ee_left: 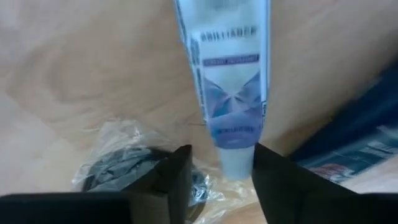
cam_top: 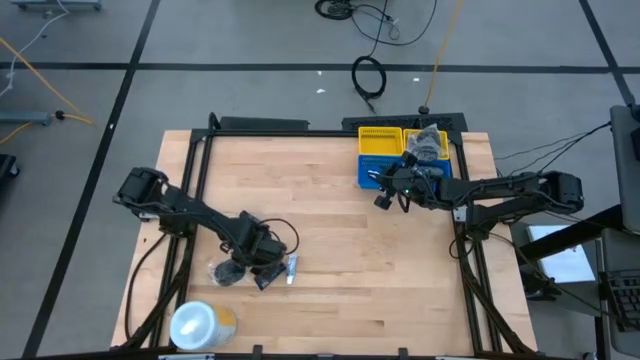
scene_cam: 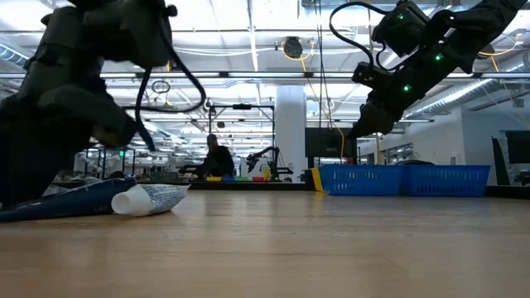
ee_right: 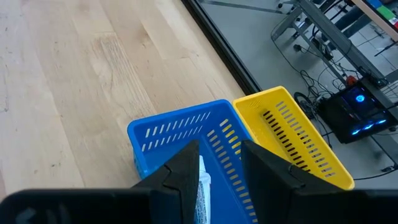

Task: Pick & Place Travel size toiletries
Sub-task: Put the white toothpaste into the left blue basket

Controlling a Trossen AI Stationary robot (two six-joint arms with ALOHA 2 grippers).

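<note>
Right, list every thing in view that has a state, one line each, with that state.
left gripper: low over the table, fingers either side of a tube's cap
white and blue tube: lying flat on the table
clear bag: crumpled, on the table beside the tube
right gripper: above the blue basket, holding nothing
blue basket: upright
yellow basket: upright, beside the blue one

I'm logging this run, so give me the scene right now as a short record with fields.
left claw: low over the table's near left, fingers either side of a white and blue tube
right claw: above the blue basket, nothing between its fingers
yellow basket: beside the blue one
wrapped dark piece: beside the left claw
</note>
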